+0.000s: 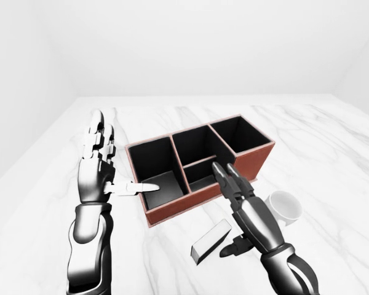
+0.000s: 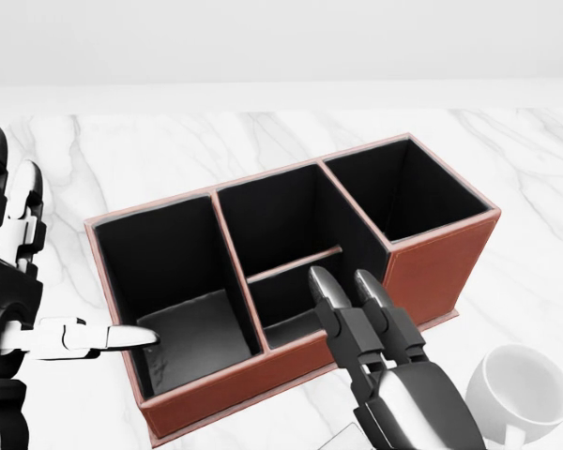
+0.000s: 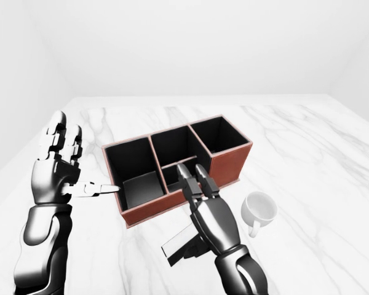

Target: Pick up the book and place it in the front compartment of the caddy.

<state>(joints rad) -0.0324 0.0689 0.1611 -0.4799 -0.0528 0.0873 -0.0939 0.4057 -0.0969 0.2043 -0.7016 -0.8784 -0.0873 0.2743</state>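
One book (image 1: 211, 241) is lying on the marble table (image 1: 332, 147) below one four-compartment caddy (image 1: 258, 158), one mug (image 1: 285, 205) sitting right, no lettering readable, both hands (image 1: 97, 161) (image 1: 237, 195) hovering spread, gripping nothing.

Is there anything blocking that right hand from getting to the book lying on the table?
Nothing visible does. The book lies flat on the marble table, just below the caddy, and the right hand hangs open just to the right of it. The white mug sits off to the right, clear of the path.
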